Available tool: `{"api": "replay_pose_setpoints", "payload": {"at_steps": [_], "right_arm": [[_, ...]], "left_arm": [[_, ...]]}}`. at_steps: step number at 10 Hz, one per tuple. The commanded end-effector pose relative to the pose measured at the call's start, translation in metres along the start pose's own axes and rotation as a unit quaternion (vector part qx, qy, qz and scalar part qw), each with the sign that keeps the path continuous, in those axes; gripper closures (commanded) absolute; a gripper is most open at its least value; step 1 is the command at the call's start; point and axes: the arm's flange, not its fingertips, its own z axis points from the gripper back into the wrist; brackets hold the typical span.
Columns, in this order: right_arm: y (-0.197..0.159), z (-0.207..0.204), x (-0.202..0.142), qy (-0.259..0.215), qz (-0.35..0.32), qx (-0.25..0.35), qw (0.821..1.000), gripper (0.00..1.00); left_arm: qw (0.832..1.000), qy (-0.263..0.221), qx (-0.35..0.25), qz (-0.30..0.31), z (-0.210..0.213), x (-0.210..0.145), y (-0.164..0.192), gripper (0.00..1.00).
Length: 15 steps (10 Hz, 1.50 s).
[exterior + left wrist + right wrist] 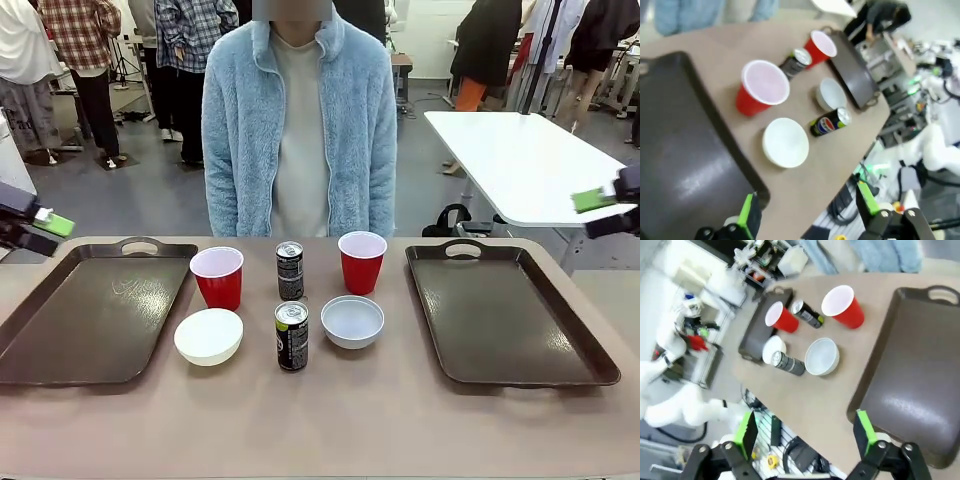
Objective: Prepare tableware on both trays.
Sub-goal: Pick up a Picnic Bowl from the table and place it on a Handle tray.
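While the left dark brown rectangular plastic tray [90,315] and its matching twin on the right [510,315] lie flat at either side of the tan tabletop [330,425], all the tableware stands on the table between them, in two rows. In the far row, one red plastic cup with a pale inside [217,277] sits just beside the left tray's inner rim, a small dark drink can [290,271] stands upright at the centre, and a second red plastic cup [361,262] stands to its right. In the near row are a small round white bowl [208,336], a second small dark can [291,337] and a small round pale grey bowl [352,322]. The left gripper [807,207] hovers above the left tray's outer side, its green-padded fingers spread wide with nothing between them. The right gripper [805,432] hangs high beside the right tray, likewise spread wide and holding nothing. A person in a pale blue fleece jacket [298,130] stands at the far edge.
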Motion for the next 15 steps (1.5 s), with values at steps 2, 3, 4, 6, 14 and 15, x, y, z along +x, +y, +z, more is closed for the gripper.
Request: {"api": "replay_pose_setpoints", "payload": {"at_steps": [2, 3, 4, 6, 14, 15], "right_arm": [[-0.049, -0.022, -0.051, 0.018, -0.063, 0.019, 0.998, 0.00], [-0.064, -0.024, -0.052, 0.036, -0.083, 0.021, 0.996, 0.00], [-0.075, -0.027, -0.051, 0.049, -0.097, 0.024, 0.994, 0.00], [-0.086, -0.028, -0.053, 0.060, -0.117, 0.021, 0.991, 0.00], [-0.098, -0.020, -0.042, 0.067, -0.141, 0.006, 0.988, 0.00], [-0.098, -0.020, -0.042, 0.067, -0.141, 0.006, 0.988, 0.00]], "left_arm": [[0.999, -0.010, 0.002, 0.038, 0.021, 0.002, 0.025, 0.00], [0.999, -0.006, 0.004, 0.045, 0.026, -0.006, 0.027, 0.00], [0.998, -0.003, 0.014, 0.053, 0.032, -0.009, 0.035, 0.00], [0.996, 0.006, 0.036, 0.077, 0.043, -0.021, 0.049, 0.00], [0.994, 0.002, 0.042, 0.105, 0.049, -0.035, 0.063, 0.00], [0.994, 0.002, 0.042, 0.105, 0.049, -0.035, 0.063, 0.00]]}}
